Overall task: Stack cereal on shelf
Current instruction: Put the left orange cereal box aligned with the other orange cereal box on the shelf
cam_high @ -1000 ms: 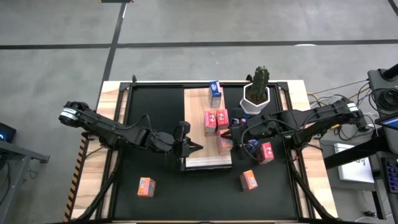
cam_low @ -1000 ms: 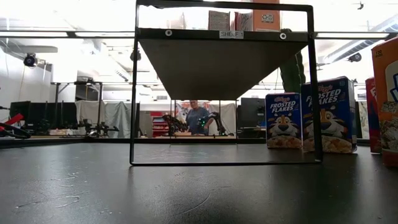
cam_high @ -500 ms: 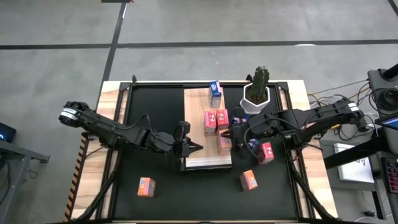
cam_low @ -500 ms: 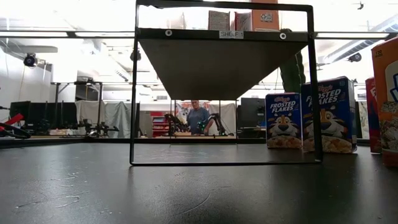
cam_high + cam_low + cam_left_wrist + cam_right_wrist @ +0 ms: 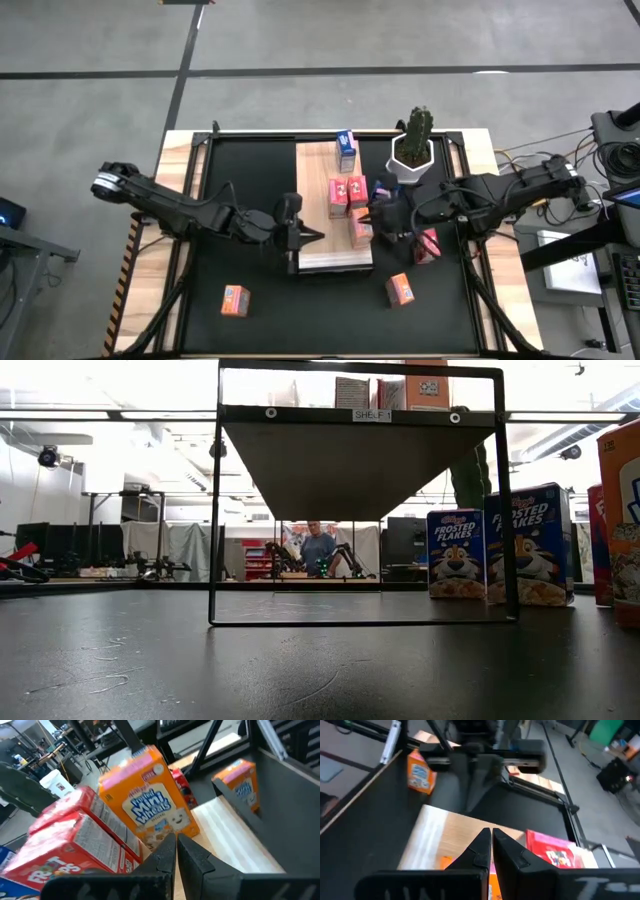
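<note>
Cereal boxes stood scattered over the shelf point(image 5: 322, 200) and the black mat point(image 5: 240, 190) around it. On the light wood board, seen from above, a blue box point(image 5: 346, 150) stood at the far end, two pink-red boxes point(image 5: 348, 193) sat side by side near the middle, and an orange box point(image 5: 359, 231) stood just beyond them toward the near end. Off the board, one orange box point(image 5: 235, 299) lay on the mat near the front left, another orange box point(image 5: 401, 289) near the front right, and a pink-red box point(image 5: 430, 245) lay partly under the right arm. The left gripper point(image 5: 308, 236) had its fingers pressed together, holding nothing, at the left edge of the shelf's near end; its wrist view showed the closed fingers point(image 5: 165, 857) pointing at the orange box's printed front. The right gripper point(image 5: 374, 216) was likewise pinched shut and empty, over the shelf's right side close to the pink-red and orange boxes. A white-potted cactus point(image 5: 414, 145) stood on the mat beside the shelf's far right. In the low view, two blue boxes point(image 5: 528, 545) stood on the mat at the right, and a person point(image 5: 318, 548) showed far behind the table.
</note>
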`<state>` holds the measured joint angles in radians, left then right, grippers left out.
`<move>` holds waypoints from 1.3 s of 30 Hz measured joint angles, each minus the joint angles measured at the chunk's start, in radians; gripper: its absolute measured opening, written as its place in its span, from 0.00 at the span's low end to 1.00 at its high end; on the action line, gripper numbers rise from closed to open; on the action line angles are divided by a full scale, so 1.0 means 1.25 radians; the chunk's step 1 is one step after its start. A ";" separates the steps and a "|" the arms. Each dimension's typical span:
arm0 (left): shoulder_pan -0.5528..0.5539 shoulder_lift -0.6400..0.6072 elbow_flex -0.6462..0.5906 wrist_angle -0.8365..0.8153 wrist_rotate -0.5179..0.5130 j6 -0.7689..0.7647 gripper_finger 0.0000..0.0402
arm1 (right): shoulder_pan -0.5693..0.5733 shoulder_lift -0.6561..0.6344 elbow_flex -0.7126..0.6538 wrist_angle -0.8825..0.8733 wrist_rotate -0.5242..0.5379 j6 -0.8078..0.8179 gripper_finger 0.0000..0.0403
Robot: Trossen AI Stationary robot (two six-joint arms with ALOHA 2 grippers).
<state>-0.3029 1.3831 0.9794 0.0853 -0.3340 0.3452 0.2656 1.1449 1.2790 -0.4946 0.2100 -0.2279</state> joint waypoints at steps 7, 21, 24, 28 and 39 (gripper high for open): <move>-0.018 -0.072 0.000 -0.051 0.000 -0.094 0.00 | 0.067 -0.049 0.003 0.005 0.000 -0.036 0.02; -0.025 -0.101 0.167 -0.445 -0.054 -0.390 0.00 | 0.146 -0.127 -0.103 0.063 0.001 -0.102 0.02; -0.026 -0.074 0.268 -0.665 -0.033 -0.578 0.00 | 0.146 -0.151 -0.133 0.077 0.001 -0.114 0.02; -0.029 -0.032 0.381 -0.900 0.072 -0.860 0.00 | 0.145 -0.186 -0.175 0.096 0.001 -0.135 0.02; -0.240 0.029 0.352 -1.011 0.113 -1.528 0.08 | 0.145 -0.241 -0.246 0.112 0.001 -0.175 0.02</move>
<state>-0.6023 1.4198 1.4194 -1.1789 -0.1925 -1.5654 0.4473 0.8438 0.9721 -0.3550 0.2108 -0.4469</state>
